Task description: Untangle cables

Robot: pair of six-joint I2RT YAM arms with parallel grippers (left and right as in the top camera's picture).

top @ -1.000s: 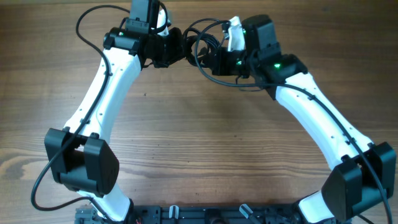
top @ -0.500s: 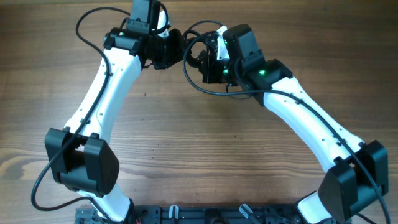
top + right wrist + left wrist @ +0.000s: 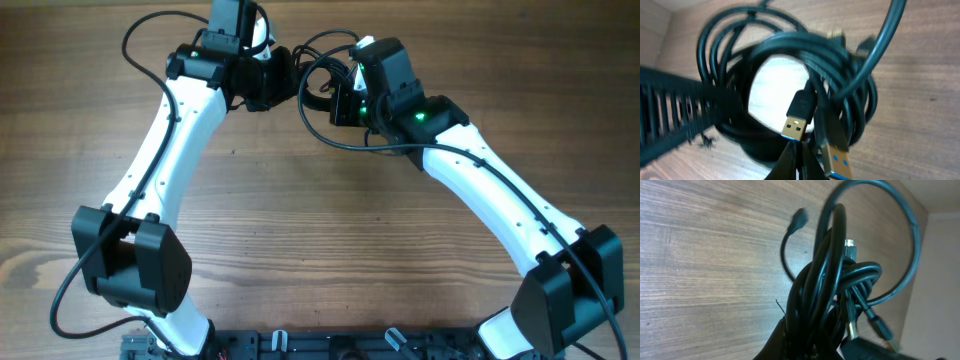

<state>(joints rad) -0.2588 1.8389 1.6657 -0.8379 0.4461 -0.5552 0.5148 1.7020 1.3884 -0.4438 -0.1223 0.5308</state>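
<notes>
So the cables (image 3: pixel 826 282) are one fat knot of glossy black cord, loops stacked on loops. They're up off the bench (image 3: pixel 300 230) at the top centre of the overhead view, right between the 2 arms.

From the left wrist cam the bundle rises out of the bottom edge of the frame. 1 big loop arcs to the upper right, and a loose end with a small dark plug (image 3: pixel 799 218) pokes toward the top middle. The left end effector (image 3: pixel 284 86) is clamped down on the base of that bundle.

The right wrist cam shows the coil as a ring filling most of the frame, with 2 USB-A ends at lower centre: a gold-toned plug (image 3: pixel 795 128) and a blue-tongued plug (image 3: pixel 836 161). The right end effector (image 3: pixel 338 100) is fully closed just below them; can't tell if a cord is pinched in it.
</notes>
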